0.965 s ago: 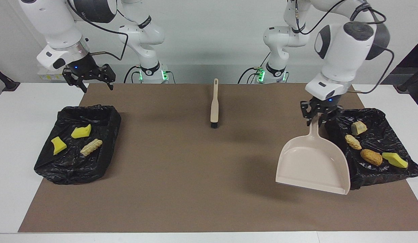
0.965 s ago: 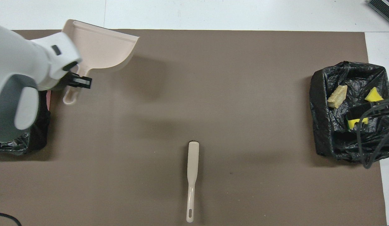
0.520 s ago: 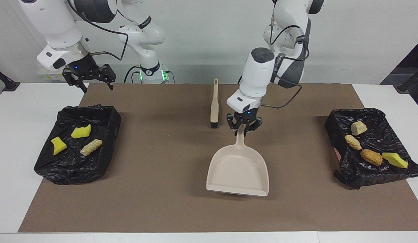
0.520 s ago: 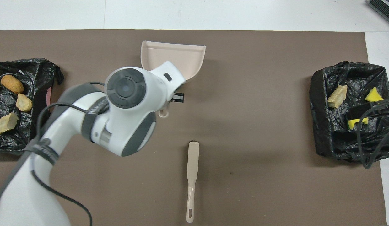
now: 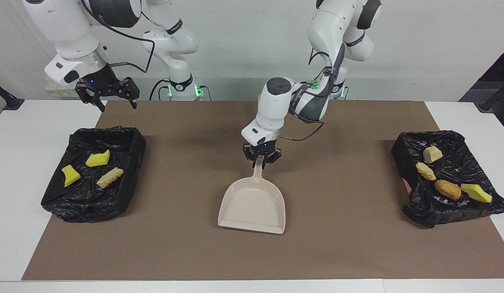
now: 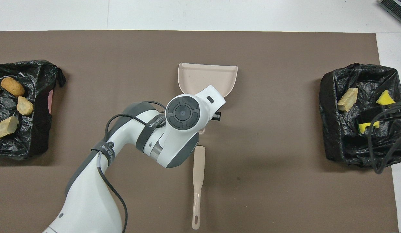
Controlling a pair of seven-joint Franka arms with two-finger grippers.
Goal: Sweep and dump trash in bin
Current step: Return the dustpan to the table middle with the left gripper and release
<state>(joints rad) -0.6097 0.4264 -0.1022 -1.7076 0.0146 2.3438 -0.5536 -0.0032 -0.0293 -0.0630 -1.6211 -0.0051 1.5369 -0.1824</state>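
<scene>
Seven scraps of trash, all lying in black-lined bins. Four in the bin [image 5: 475,140] at the left arm's end of the table: a pale bread lump [image 5: 432,154], a tan croissant-like pastry [image 5: 426,171], a golden-brown potato-like lump [image 5: 447,189] and a yellow-green sponge piece [image 5: 476,193], strung in a row with the bread lump nearest the robots. Three in the bin [image 5: 129,136] at the right arm's end: two yellow sponge pieces [image 5: 98,158] [image 5: 70,175] and a second tan pastry [image 5: 110,177]. One beige dustpan [image 5: 252,203] at mid-table, tray on the brown mat [image 5: 186,244] (or just above it, hard to tell), mouth turned away from the robots, handle pinched in the partly closed left gripper [image 5: 262,159]. One beige brush [image 6: 198,181] flat on the mat, nearer the robots than the dustpan. Right gripper [image 5: 108,97] waiting with fingers spread wide, empty, over the table near its bin's edge.
</scene>
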